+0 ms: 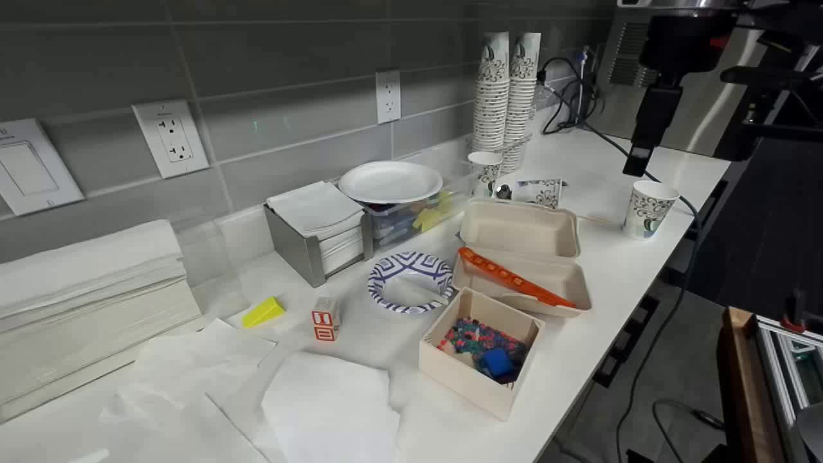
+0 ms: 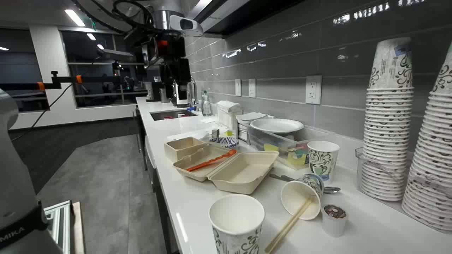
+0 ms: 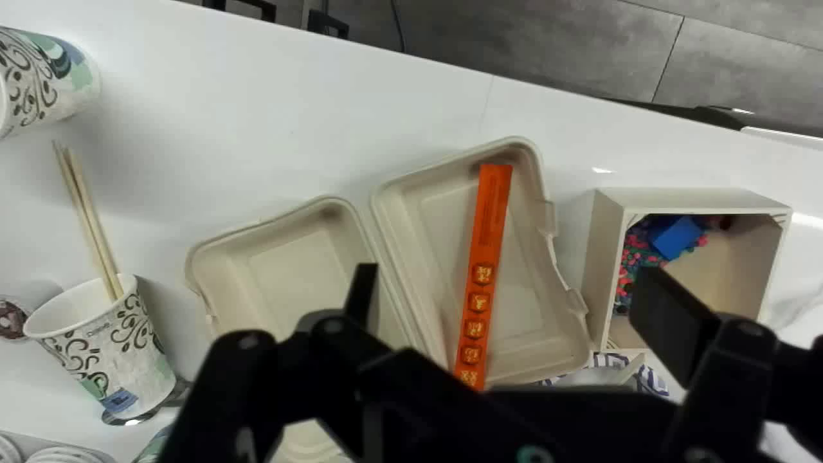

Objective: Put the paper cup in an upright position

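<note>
The paper cup, white with dark swirl printing, lies on its side on the counter. It shows in both exterior views (image 1: 540, 192) (image 2: 312, 183) and at the lower left of the wrist view (image 3: 119, 357). Its mouth holds the ends of two wooden chopsticks (image 2: 286, 229), and metal cutlery (image 2: 331, 189) lies against it. My gripper hangs high above the counter, away from the cup, in both exterior views (image 1: 638, 159) (image 2: 176, 83). In the wrist view the gripper (image 3: 508, 289) has its fingers wide apart with nothing between them, over the food box.
Upright cups stand near the counter edge (image 2: 237, 220) and by the clear bin (image 2: 323, 160). A small white pod (image 2: 333, 222) sits beside the lying cup. An open food box (image 2: 243, 173) with an orange strip, a beads box (image 1: 472, 376) and cup stacks (image 2: 388, 123) stand around.
</note>
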